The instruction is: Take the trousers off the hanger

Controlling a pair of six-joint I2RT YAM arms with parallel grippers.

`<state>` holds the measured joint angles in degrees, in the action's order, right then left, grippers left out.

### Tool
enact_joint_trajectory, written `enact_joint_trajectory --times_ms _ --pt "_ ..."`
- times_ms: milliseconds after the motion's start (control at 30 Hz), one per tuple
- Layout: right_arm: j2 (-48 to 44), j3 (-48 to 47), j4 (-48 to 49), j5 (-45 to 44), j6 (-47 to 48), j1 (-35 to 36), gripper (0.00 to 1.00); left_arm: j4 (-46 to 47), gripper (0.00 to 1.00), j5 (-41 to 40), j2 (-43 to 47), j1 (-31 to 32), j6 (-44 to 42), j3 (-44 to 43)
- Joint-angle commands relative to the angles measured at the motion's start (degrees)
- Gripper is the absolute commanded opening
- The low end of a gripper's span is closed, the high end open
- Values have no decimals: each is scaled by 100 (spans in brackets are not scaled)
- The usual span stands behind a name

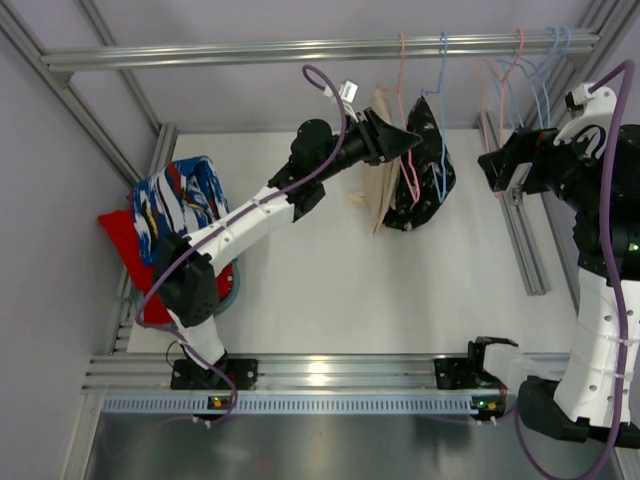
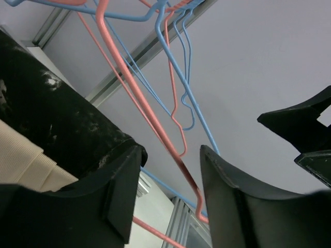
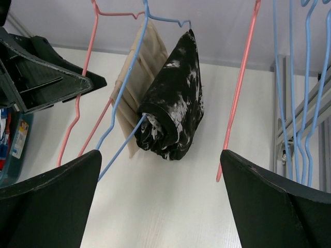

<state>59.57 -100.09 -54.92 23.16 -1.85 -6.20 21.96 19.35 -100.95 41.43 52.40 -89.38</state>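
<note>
At the far left, a blue cloth garment with a white and red pattern (image 1: 180,203) is seen lying off any hanger, bunched on a red cloth (image 1: 122,243). Its lower edge is hidden behind the left arm, so what is beneath it is hard to make out.

Towards the middle, a plain beige folded cloth garment (image 3: 138,77) and a black cloth garment speckled with white (image 3: 176,113) are hung side by side and touching, below the aluminium rail (image 1: 250,50) and above the white worktop (image 1: 330,290). The bar of a blue wire hanger (image 3: 129,57) is seen entering the black garment's fold. The beige garment is partly covered by the black one, and which hanger carries it cannot be told.

The left fingers (image 2: 124,186) are held apart just beside these garments. A pink wire hanger (image 2: 137,93) is seen passing through the gap between them, unclamped; whether either finger touches the wire cannot be told. The finger bases are cut off by the left wrist view's edge.

Further right, a bare pink wire hanger (image 3: 239,88) and several blue ones are hung from the rail, their hooks cut off in the right wrist view.

The right fingers (image 3: 57,201) are spread wide with nothing gripped, near those bare hangers and well apart from the garments.
</note>
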Motion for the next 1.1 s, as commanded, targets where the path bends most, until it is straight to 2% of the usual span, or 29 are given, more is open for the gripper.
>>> enact_joint_trajectory --times_ms 0,100,133,267,633,733,833,967,1067 --pt "-51 42 112 75 -79 -83 99 731 52 -98 -48 67 191 -360" --pt "-33 51 121 84 -70 -83 99 784 37 -64 -127 67 244 -492" --pt "-25 34 130 84 -79 -83 99 845 26 -55 -144 67 296 -510" --pt "-16 60 148 119 -79 -83 99 986 0 -28 -92 67 358 -571" --pt "2 218 481 751 -316 -83 99 1109 0 340 110 -161 51 -1476" --pt "28 236 622 988 -395 -83 99 1092 0 428 277 -162 59 -1468" --pt "28 297 903 1357 -588 -83 99 1074 0 508 601 -162 156 -1127" --pt "-42 596 1605 1981 -1132 -75 99 986 0 630 1401 -100 262 215" --pt "-25 859 2212 2219 -1660 -57 99 847 0 648 1892 -47 227 851"
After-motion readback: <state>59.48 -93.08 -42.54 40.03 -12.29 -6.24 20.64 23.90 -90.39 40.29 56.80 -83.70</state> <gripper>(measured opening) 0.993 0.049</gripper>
